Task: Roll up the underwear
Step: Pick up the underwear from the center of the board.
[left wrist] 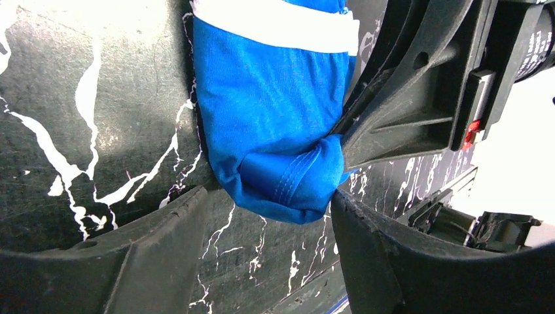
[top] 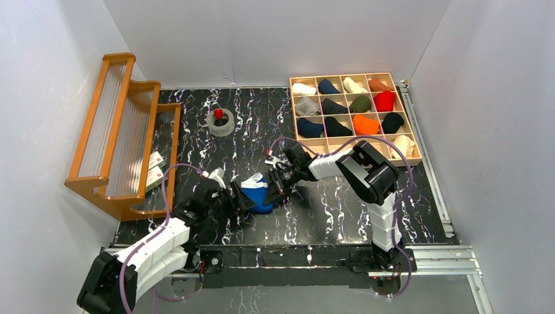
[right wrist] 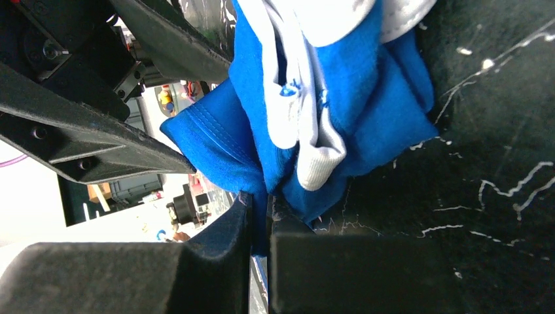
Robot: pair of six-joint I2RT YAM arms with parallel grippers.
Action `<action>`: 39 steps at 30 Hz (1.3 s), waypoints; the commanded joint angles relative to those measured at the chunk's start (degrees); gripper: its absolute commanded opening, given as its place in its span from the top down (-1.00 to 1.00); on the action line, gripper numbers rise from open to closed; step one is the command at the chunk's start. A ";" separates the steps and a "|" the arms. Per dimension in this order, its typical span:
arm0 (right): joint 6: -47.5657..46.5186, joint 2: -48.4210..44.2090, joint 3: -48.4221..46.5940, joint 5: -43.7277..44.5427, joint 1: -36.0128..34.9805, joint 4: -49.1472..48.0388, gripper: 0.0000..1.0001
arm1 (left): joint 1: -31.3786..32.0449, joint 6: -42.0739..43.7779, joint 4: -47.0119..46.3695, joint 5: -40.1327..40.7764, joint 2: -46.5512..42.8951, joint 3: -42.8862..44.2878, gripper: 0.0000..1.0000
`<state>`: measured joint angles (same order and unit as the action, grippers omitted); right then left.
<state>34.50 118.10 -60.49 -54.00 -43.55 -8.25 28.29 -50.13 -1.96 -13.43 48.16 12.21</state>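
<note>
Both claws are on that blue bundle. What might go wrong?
The right gripper pinches only a thin fold of the blue underwear, so the fabric might slip out and the roll loosen. The left gripper stands open around the bundle's end, beside the other's finger; they might collide.

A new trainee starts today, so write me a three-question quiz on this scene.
1. True or false: the right pincer is shut on the blue underwear.
2. Where on the table does the compartment tray sit? A far right, B near left, C centre.
3. Fill in: the left pincer stands ____ around the underwear's end.
Key: 1 true; 2 A; 3 open.
</note>
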 commanded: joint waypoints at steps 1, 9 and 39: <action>-2.72 2.47 -0.45 5.85 0.27 5.83 0.97 | 0.01 -2.57 -4.02 1.91 1.12 -1.92 -0.29; -4.24 0.72 -1.61 4.23 0.09 7.51 0.97 | 0.01 -5.04 -13.22 5.12 7.47 -4.65 -0.14; -17.37 -4.53 -10.18 13.33 -0.54 19.41 -0.35 | -0.08 0.17 1.55 9.71 17.45 3.14 0.83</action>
<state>24.47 117.08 -69.67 -48.95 -44.73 8.36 28.25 -53.06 -11.77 -8.67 62.48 14.61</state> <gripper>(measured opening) 0.607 0.253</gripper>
